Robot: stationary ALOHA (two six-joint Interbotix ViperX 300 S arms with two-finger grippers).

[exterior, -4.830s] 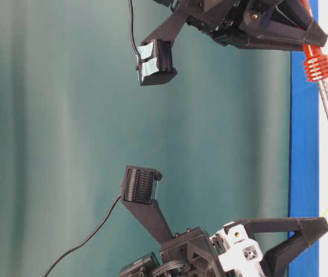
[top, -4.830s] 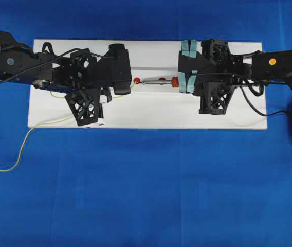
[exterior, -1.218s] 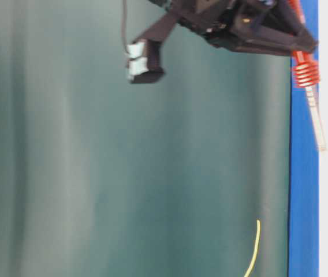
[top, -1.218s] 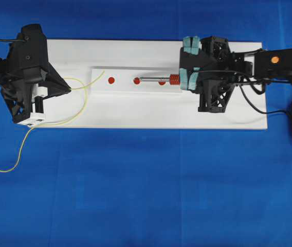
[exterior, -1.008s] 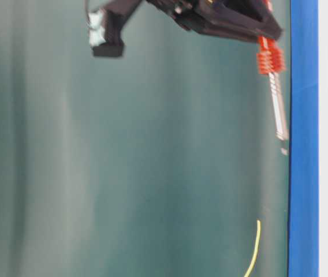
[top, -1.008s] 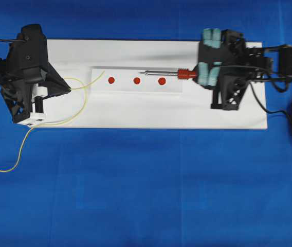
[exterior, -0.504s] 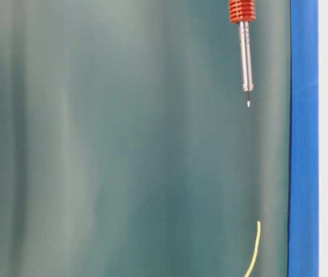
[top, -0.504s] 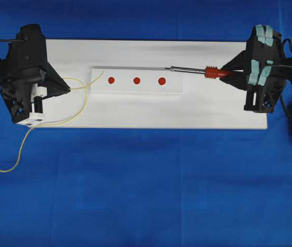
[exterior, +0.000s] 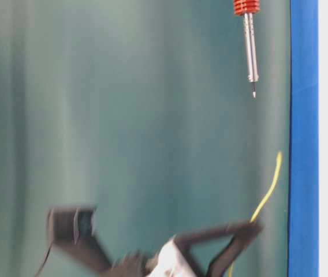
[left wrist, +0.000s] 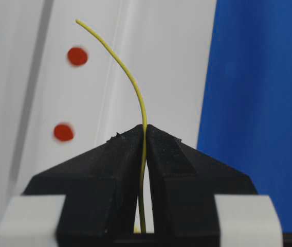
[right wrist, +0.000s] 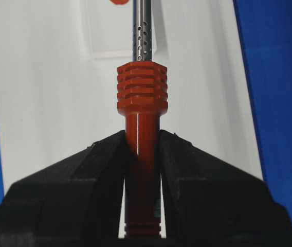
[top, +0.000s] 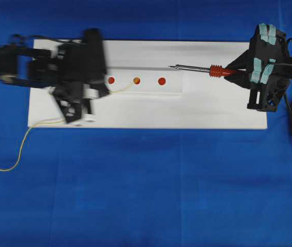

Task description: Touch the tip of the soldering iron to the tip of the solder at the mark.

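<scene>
- Left gripper (left wrist: 145, 135) is clamped on the solder (left wrist: 130, 82): in the left wrist view the yellow wire runs up through the closed black jaws and arcs onward, its free end close to the farther of two red dots.
- From overhead, that left gripper (top: 101, 88) is blurred over the left part of the white board (top: 151, 114), and the solder (top: 123, 87) reaches from it to the right, its end at or just short of the middle red mark (top: 137, 81); the table-level view shows that it doesn't touch the board there.
- Behind the gripper, the rest of the wire trails off the board's left edge onto the blue cloth (top: 146, 195) in a loose curve.
- Three red marks sit in a row on the raised strip; the rightmost one (top: 162, 81) has nothing on it.
- Right gripper (right wrist: 142, 141) is closed tight on the orange-red handle of the soldering iron (right wrist: 141, 98), ribbed collar just ahead of the jaws.
- Overhead, the soldering iron (top: 197, 68) lies level over the board's right part, its tip well apart from the solder's end; the table-level view shows the same gap.
- My judgement: both tools are in hand and the solder is still held well above the board; bringing the iron's tip to it remains undone.
</scene>
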